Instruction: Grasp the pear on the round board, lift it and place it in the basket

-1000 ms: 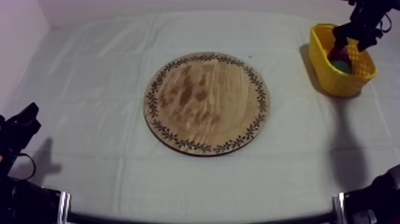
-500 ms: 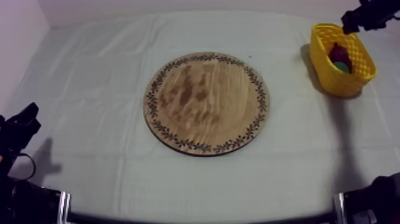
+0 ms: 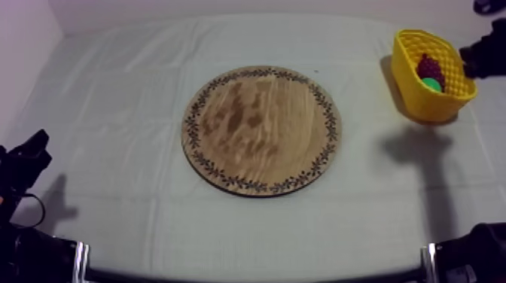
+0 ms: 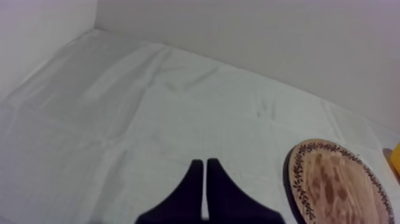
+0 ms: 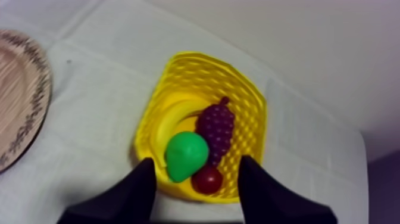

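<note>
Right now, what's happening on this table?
The pear lies in the yellow basket with a banana, grapes and a small red fruit. The right gripper hangs open above the basket, holding nothing. The wooden board has nothing on it. The left gripper is shut on nothing, low at its own side.

**Table Surface and Supported Items**

The table (image 3: 113, 98) is covered by a grey-white cloth (image 3: 150, 218) with faint creases. A round wooden board (image 3: 262, 130) with a patterned rim lies flat near the centre of the cloth. A yellow basket (image 3: 422, 104) stands on the cloth toward the far right corner, well apart from the board.
</note>
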